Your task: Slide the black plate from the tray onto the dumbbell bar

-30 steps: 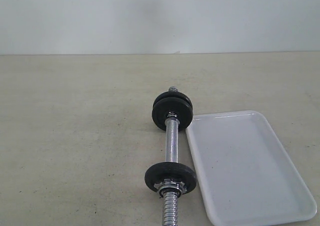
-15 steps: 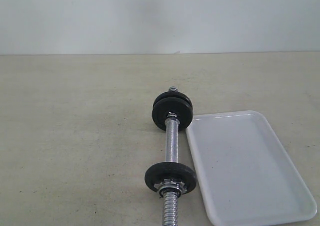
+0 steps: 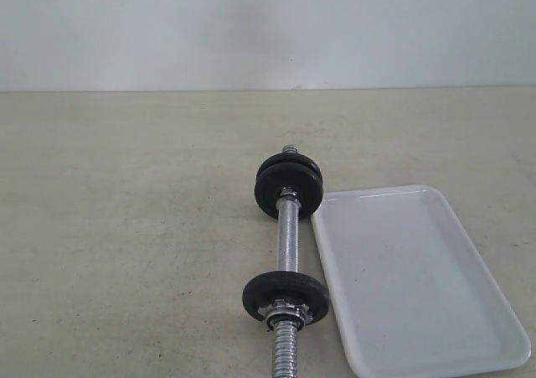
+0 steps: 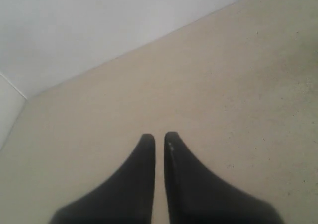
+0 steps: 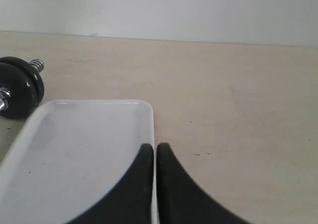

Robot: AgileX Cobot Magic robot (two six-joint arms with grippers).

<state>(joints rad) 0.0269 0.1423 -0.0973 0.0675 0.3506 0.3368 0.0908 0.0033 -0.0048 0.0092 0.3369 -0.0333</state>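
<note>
The dumbbell bar (image 3: pixel 288 240) lies on the table, running away from the camera. Two black discs (image 3: pixel 288 185) sit together on its far end. A third black disc (image 3: pixel 286 292) with a chrome star nut (image 3: pixel 285 313) sits on the near threaded end. To its right the white tray (image 3: pixel 410 269) holds nothing, and no loose black plate shows anywhere. Neither gripper appears in the exterior view. My right gripper (image 5: pixel 152 145) is shut and hovers over the tray's (image 5: pixel 89 144) rim, with the far discs (image 5: pixel 20 87) beyond. My left gripper (image 4: pixel 159 134) is shut over bare table.
The beige tabletop (image 3: pixel 126 227) stretches left of the bar up to a pale wall (image 3: pixel 268 26) at the back. The left wrist view shows only table (image 4: pixel 223 85) and wall. The tray nearly touches the far discs.
</note>
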